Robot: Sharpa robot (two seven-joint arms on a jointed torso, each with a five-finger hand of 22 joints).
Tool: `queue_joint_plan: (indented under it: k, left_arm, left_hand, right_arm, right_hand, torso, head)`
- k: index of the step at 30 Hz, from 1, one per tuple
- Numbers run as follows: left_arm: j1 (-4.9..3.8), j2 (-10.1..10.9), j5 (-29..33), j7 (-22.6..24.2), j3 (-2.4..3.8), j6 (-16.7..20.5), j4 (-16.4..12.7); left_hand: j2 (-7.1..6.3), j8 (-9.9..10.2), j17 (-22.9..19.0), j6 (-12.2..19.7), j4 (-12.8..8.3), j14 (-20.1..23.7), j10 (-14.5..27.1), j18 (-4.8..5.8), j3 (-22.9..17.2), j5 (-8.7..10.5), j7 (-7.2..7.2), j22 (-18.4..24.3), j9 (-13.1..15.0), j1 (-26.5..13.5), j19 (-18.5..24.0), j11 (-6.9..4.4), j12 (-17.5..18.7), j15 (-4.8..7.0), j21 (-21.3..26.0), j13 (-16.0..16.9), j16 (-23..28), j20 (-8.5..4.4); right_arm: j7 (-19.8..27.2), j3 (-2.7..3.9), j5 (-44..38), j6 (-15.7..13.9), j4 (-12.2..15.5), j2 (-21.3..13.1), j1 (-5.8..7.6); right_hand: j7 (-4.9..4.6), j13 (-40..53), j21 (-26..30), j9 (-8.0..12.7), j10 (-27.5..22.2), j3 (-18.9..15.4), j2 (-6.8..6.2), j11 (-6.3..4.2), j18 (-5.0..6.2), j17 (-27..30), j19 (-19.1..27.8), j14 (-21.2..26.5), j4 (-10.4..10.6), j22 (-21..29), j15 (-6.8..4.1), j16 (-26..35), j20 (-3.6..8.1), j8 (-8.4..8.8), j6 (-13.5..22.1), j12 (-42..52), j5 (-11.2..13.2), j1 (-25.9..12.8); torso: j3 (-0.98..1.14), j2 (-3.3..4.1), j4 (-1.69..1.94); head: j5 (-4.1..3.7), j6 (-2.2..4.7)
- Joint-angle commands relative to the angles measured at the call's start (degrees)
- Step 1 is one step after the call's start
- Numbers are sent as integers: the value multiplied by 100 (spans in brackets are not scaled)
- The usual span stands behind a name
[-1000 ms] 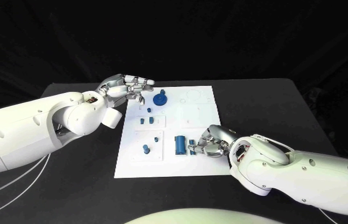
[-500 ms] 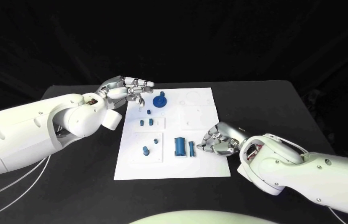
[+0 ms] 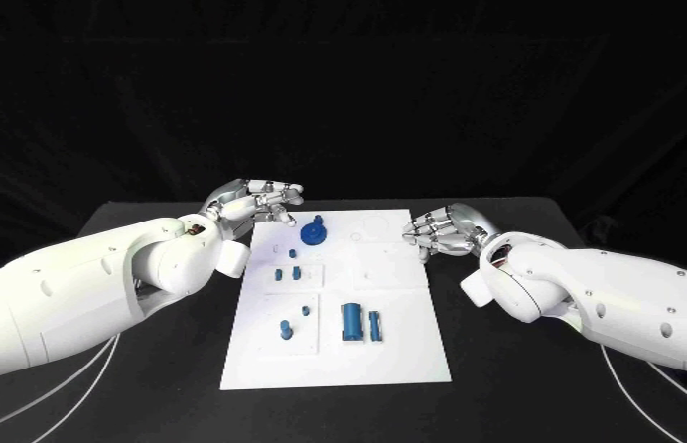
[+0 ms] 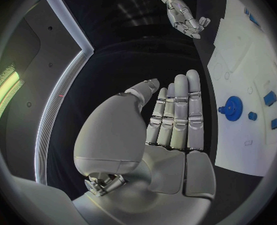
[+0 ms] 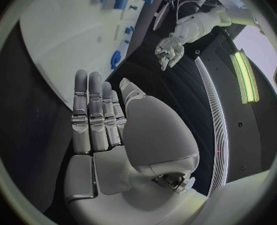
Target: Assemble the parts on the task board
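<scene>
The task board (image 3: 401, 304) lies on the black worktop (image 3: 515, 364) between both hands. Nearest, blue parts (image 3: 352, 321) sit in its recesses, below the right hand (image 3: 444, 230), whose fingers are straight and hold nothing. Farther off, the blue gear (image 3: 314, 231) rests just beside the left hand (image 3: 255, 205), likewise empty, fingers extended.

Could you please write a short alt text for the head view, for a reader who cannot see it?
A white rectangular task board lies on a black table, carrying small blue plastic parts, including a round gear-like piece. The robot's silver left hand and right hand hang at the board's far corners, holding nothing.
</scene>
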State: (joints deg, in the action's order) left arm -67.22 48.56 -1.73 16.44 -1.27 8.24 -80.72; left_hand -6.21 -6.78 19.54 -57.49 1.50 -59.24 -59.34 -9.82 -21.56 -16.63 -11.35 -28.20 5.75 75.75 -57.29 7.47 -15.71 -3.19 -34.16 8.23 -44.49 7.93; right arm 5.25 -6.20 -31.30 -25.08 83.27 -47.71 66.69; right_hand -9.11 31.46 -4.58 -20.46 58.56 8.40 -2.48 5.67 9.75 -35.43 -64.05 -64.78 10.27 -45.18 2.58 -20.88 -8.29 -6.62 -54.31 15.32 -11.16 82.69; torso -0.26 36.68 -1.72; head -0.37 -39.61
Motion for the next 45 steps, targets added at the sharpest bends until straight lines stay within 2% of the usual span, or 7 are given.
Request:
queue_joint_plan:
  k: [1, 10, 11, 25, 26, 32, 45]
  left_arm:
    - [65, -235, 442, 663, -2, 327, 340]
    - [201, -674, 750, 1029, -1, 621, 809]
    - [183, -631, 451, 616, -4, 379, 771]
    - [378, -540, 347, 884, 45, 1576, 139]
    - [405, -527, 333, 922, 52, 1746, 49]
    - [581, -445, 239, 1163, 95, 2821, -519]
    - [706, -387, 173, 1335, 127, 3587, -923]
  left_hand:
    - [-3, -21, -414, 97, 51, 358, 117, 4, 80, 18, -31, 334, -38, -70, 408, 76, 119, -155, 564, -140, 795, 160]
    - [85, 174, -1390, 262, 127, 872, 267, 23, 296, 32, -59, 1582, -200, 69, 1337, 228, 739, -567, 2423, -466, 2998, 843]
    - [621, 678, -1499, 1889, -150, 2402, 1975, 391, 827, 499, 306, 1874, -575, -2255, 2664, -86, 933, -284, 2622, -823, 3301, 309]
    - [621, 678, -1954, 3467, -150, 3826, 3581, 514, 1388, 981, 638, 2312, -575, -4400, 3903, -338, 1571, 319, 3013, -823, 3860, -111]
    - [621, 678, -1954, 3522, -150, 3879, 3640, 514, 1406, 997, 650, 2324, -575, -4478, 3948, -747, 1571, 319, 3416, -823, 3877, -128]
    - [621, 678, -1954, 4034, -150, 4350, 4168, 578, 1580, 1152, 1135, 2820, -575, -5190, 4357, -747, 1571, 319, 3416, -823, 4008, -280]
    - [621, 678, -1954, 4761, -150, 5017, 4917, 982, 2156, 1663, 1135, 2820, -575, -6201, 4935, -747, 1571, 319, 3416, -823, 4449, -793]
  right_arm:
    - [980, 27, 1357, 464, -486, 250, 32]
    - [1290, 64, 1887, 804, -1349, 760, 50]
    - [916, 60, 1432, 463, -1283, 729, 50]
    - [1694, 343, 2291, -734, -296, 513, -305]
    - [1796, 380, 2403, -891, -167, 485, -352]
    - [2283, 557, 2940, -1640, 451, 350, -575]
    - [2455, 620, 3130, -1904, 669, 302, -653]
  right_hand:
    - [-13, -634, 102, 180, 130, 120, -19, 85, 70, 459, 357, 220, 37, 556, 142, 630, -173, 148, -51, -334, 54, 67]
    - [-80, -2143, 107, 798, 294, 108, 13, 251, 101, 1811, 661, 188, -17, 2169, 394, 1730, -441, 305, -13, -1034, 172, -88]
    - [235, -2379, 458, 1140, -1577, -171, 248, -8, -229, 2260, 2374, 2087, -300, 2792, 186, 2088, -46, 662, 1607, -1532, 443, -2496]
    - [498, -3146, 458, 1538, -3295, -840, 248, -567, -451, 2847, 4021, 3866, -595, 3569, -258, 2088, 298, 662, 3164, -1532, 1116, -4860]
    - [911, -3146, 458, 1551, -3363, -840, 248, -567, -451, 2865, 4084, 3937, -615, 3595, -258, 2088, 313, 662, 3226, -1532, 1116, -4952]
    - [911, -3146, 458, 2046, -3931, -840, 248, -567, -517, 3020, 4614, 4518, -1027, 3805, -258, 2088, 829, 662, 3728, -1532, 1116, -5707]
    - [911, -3146, 458, 2046, -4749, -840, 248, -567, -975, 3543, 5375, 5352, -1027, 4109, -258, 2088, 829, 662, 4452, -1532, 1116, -6795]
  torso:
    - [-20, -144, 1]
    - [-11, -266, 26]
    - [-21, -218, 19]
    - [26, -548, 172]
    - [26, -550, 172]
    - [26, -550, 172]
    - [26, -550, 172]
  head:
    - [-31, 141]
    - [40, 267]
    - [19, 231]
    - [37, 521]
    - [37, 523]
    - [37, 523]
    - [37, 523]
